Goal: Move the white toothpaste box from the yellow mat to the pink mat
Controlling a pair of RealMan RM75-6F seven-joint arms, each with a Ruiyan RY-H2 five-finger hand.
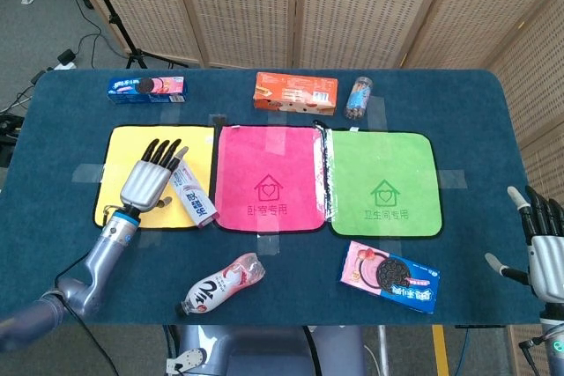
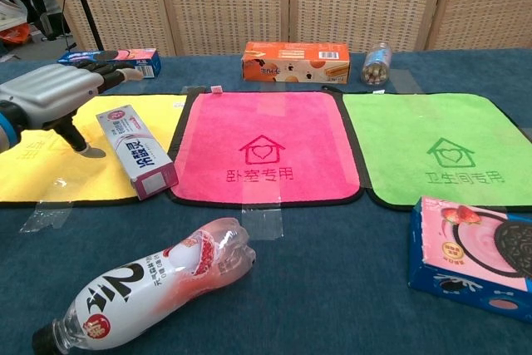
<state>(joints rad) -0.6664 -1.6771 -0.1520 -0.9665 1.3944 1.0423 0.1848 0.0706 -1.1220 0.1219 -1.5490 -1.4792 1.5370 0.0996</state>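
The white toothpaste box (image 1: pixel 193 192) (image 2: pixel 136 151) lies slanted on the right edge of the yellow mat (image 1: pixel 122 158) (image 2: pixel 50 164), its near end reaching the border of the pink mat (image 1: pixel 269 176) (image 2: pixel 263 145). My left hand (image 1: pixel 152 176) (image 2: pixel 58 93) hovers flat over the yellow mat just left of the box, fingers stretched out, thumb hanging down, holding nothing. My right hand (image 1: pixel 545 248) stays open at the table's far right edge, away from everything.
A green mat (image 1: pixel 383 182) lies right of the pink one. A plastic bottle (image 1: pixel 221 283) lies in front of the mats and a blue cookie box (image 1: pixel 389 276) at front right. At the back sit a blue cookie pack (image 1: pixel 146 87), an orange box (image 1: pixel 295 92) and a small jar (image 1: pixel 357 97).
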